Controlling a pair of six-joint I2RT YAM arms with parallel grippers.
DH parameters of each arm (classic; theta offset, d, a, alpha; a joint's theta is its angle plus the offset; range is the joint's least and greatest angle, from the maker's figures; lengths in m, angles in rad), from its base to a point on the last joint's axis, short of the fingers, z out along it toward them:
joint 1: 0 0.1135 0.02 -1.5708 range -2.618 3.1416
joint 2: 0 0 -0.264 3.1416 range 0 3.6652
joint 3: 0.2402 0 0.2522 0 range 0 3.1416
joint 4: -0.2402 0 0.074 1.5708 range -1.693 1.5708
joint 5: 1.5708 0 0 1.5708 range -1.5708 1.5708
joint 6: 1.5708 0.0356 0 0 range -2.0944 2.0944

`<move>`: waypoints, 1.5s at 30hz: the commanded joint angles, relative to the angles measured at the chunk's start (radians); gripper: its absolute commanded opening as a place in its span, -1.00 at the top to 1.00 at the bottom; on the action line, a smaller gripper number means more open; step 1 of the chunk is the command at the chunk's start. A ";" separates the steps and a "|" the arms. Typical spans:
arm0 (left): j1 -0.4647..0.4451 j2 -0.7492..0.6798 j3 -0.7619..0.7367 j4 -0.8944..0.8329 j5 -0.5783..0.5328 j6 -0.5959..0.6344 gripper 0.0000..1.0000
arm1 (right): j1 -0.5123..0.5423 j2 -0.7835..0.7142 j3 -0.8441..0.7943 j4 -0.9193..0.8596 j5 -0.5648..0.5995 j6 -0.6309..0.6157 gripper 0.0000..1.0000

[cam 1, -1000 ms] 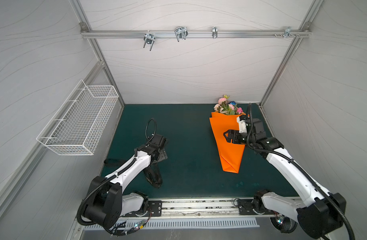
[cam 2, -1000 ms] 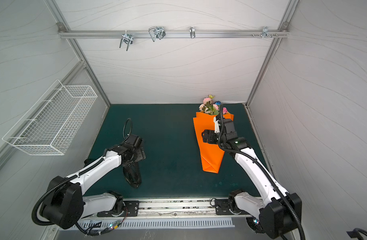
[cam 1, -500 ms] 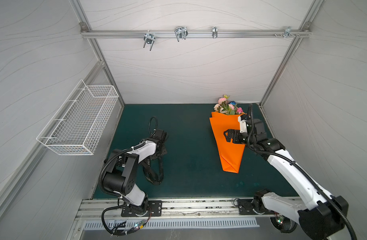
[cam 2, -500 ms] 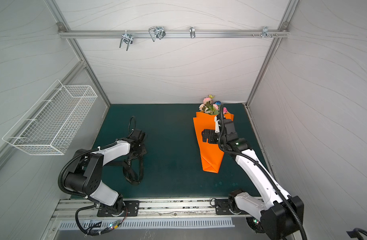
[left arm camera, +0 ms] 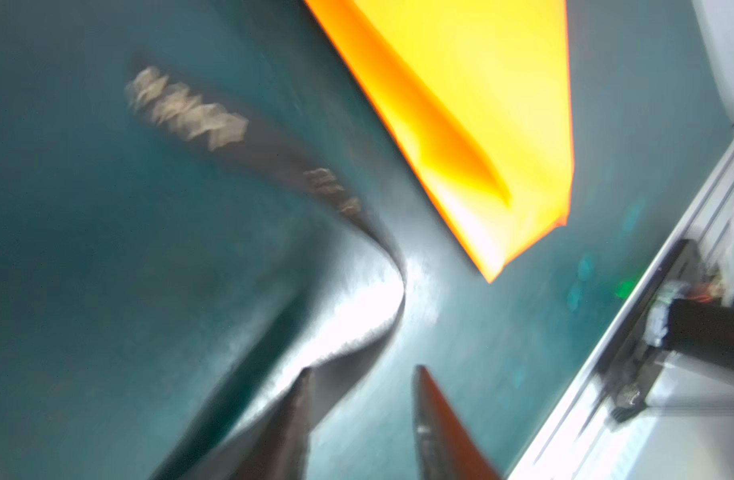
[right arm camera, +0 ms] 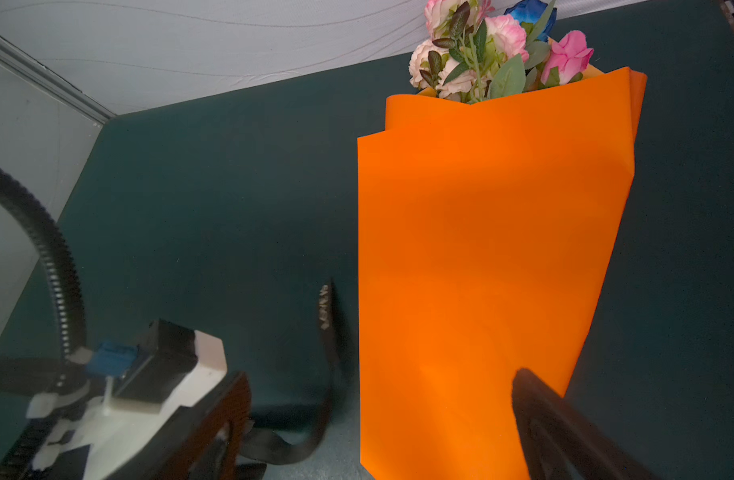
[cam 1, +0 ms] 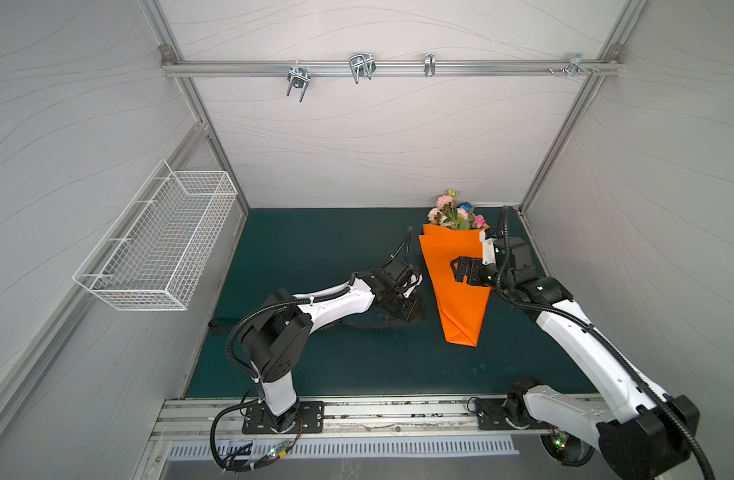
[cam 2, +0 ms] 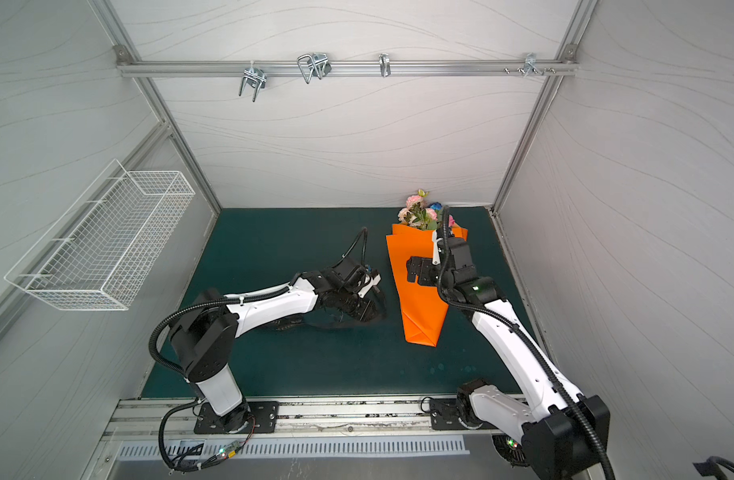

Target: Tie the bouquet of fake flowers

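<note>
The bouquet of fake flowers (cam 1: 454, 212) (cam 2: 422, 212) (right arm camera: 494, 54) lies at the back right of the mat. Its pink, cream and blue blooms stick out of an orange paper cone (cam 1: 450, 299) (cam 2: 417, 309) (right arm camera: 481, 249) (left arm camera: 481, 104). My right gripper (cam 1: 461, 271) (cam 2: 414, 270) (right arm camera: 382, 374) hovers wide open over the cone's middle, holding nothing. A black ribbon with pale lettering (cam 1: 357, 325) (cam 2: 315, 325) (left arm camera: 240, 137) (right arm camera: 327, 324) lies on the mat left of the cone. My left gripper (cam 1: 407, 306) (cam 2: 367, 308) (left arm camera: 363, 372) is low over it, jaws apart; the ribbon curls against one finger (left arm camera: 299, 415).
A white wire basket (cam 1: 157, 249) (cam 2: 103, 245) hangs on the left wall. Metal hooks (cam 1: 361, 68) sit on the rail high on the back wall. The dark green mat (cam 1: 315, 249) ends at an aluminium rail (cam 1: 378, 415) in front, where both arm bases stand.
My left arm has swung right across the mat toward the orange cone, and the ribbon now stretches out that way. The right arm has hardly moved.
</note>
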 commanded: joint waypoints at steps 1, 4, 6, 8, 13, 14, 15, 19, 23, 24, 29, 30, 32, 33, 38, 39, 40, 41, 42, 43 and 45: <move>0.021 -0.095 -0.064 -0.076 0.039 0.016 -0.64 | 0.006 0.009 0.002 -0.004 -0.043 -0.027 -0.98; 0.024 -0.209 -0.115 -0.109 -0.023 0.012 -0.76 | 0.018 0.032 -0.005 -0.007 -0.088 -0.053 -0.98; 0.042 -0.276 -0.140 -0.142 -0.124 -0.022 -0.76 | 0.057 0.055 -0.002 -0.019 -0.087 -0.078 -0.98; 0.101 -0.331 -0.160 -0.202 -0.261 -0.082 -0.77 | 0.137 0.073 -0.007 -0.029 -0.044 -0.112 -0.98; 0.354 -0.414 -0.217 -0.326 -0.488 -0.192 -0.74 | 0.377 0.105 -0.060 -0.011 0.075 -0.182 -0.94; 0.383 -0.425 -0.218 -0.320 -0.474 -0.169 -0.73 | 0.423 0.117 -0.072 0.000 0.078 -0.188 -0.93; 0.395 -0.431 -0.213 -0.315 -0.470 -0.149 -0.73 | 0.463 0.129 -0.082 0.008 0.089 -0.190 -0.92; 0.400 -0.384 -0.174 -0.302 -0.434 -0.115 -0.71 | 0.621 0.199 -0.132 0.105 0.131 -0.217 -0.86; 0.448 -0.291 -0.152 -0.337 -0.536 -0.240 -0.73 | 0.763 0.333 -0.131 0.219 0.206 -0.294 -0.87; 0.482 -0.287 -0.166 -0.324 -0.525 -0.276 -0.73 | 0.791 0.372 -0.118 0.237 0.224 -0.312 -0.87; 0.670 -0.399 -0.301 -0.229 -0.512 -0.403 -0.76 | 0.899 0.594 -0.005 0.345 0.318 -0.413 -0.90; 0.686 -0.423 -0.313 -0.229 -0.533 -0.414 -0.76 | 0.907 0.629 0.020 0.362 0.330 -0.430 -0.90; 0.709 -0.472 -0.334 -0.238 -0.575 -0.435 -0.77 | 0.910 0.709 0.077 0.389 0.341 -0.436 -0.91; 0.715 -0.491 -0.339 -0.242 -0.585 -0.441 -0.78 | 0.907 0.741 0.104 0.398 0.343 -0.441 -0.91; 0.725 -0.548 -0.365 -0.259 -0.628 -0.455 -0.78 | 0.883 0.910 0.248 0.421 0.356 -0.465 -0.89; 0.727 -0.552 -0.367 -0.262 -0.630 -0.454 -0.78 | 0.872 0.936 0.276 0.414 0.349 -0.462 -0.86; 0.730 -0.556 -0.368 -0.261 -0.629 -0.451 -0.78 | 0.859 0.966 0.308 0.398 0.332 -0.454 -0.80; 0.733 -0.559 -0.368 -0.261 -0.629 -0.450 -0.79 | 0.846 0.993 0.339 0.379 0.324 -0.441 -0.73; 0.734 -0.557 -0.368 -0.261 -0.627 -0.447 -0.79 | 0.835 1.010 0.357 0.364 0.315 -0.427 -0.64; 0.736 -0.556 -0.368 -0.261 -0.624 -0.447 -0.79 | 0.826 1.025 0.372 0.350 0.311 -0.412 -0.54; 0.736 -0.551 -0.368 -0.256 -0.615 -0.445 -0.79 | 0.806 1.030 0.376 0.334 0.305 -0.382 -0.21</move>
